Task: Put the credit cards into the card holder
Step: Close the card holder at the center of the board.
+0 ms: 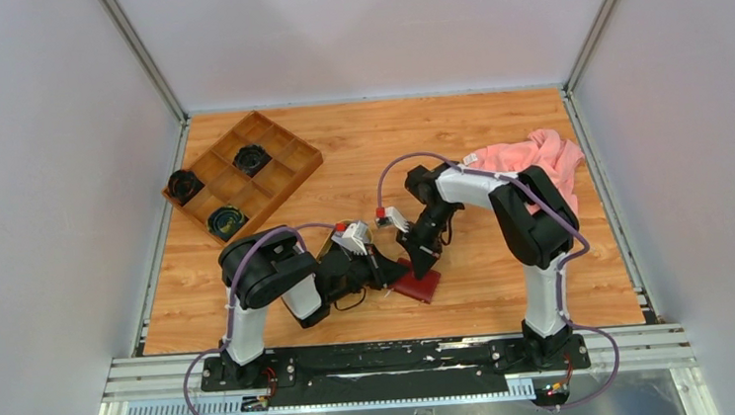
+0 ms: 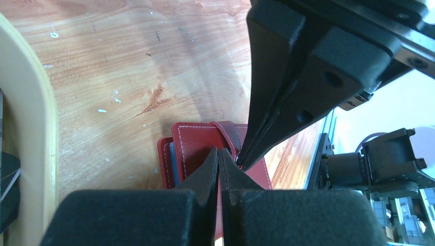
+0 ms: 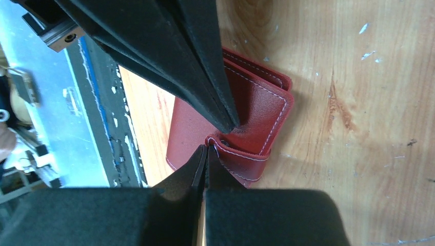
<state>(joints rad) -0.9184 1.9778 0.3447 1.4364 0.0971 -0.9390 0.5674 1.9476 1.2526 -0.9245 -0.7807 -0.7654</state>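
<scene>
- The card holder (image 3: 256, 115) is hemmed in: the left gripper (image 2: 219, 154) and the right gripper (image 3: 206, 148), each with its tips pressed together, meet over the snap tab from opposite sides.
- A tan curved band (image 2: 31, 113) walls off the left edge of the left wrist view.
- Bare table (image 1: 507, 271) lies open to the right of the holder.
- The pink cloth (image 1: 543, 159) and the compartmented box (image 1: 279, 178) sit well apart from it.

Left end effector (image 2: 219, 152) closed, tip angled down, right end effector (image 3: 206, 148) closed, tip pointing down, two tips nearly touching
</scene>
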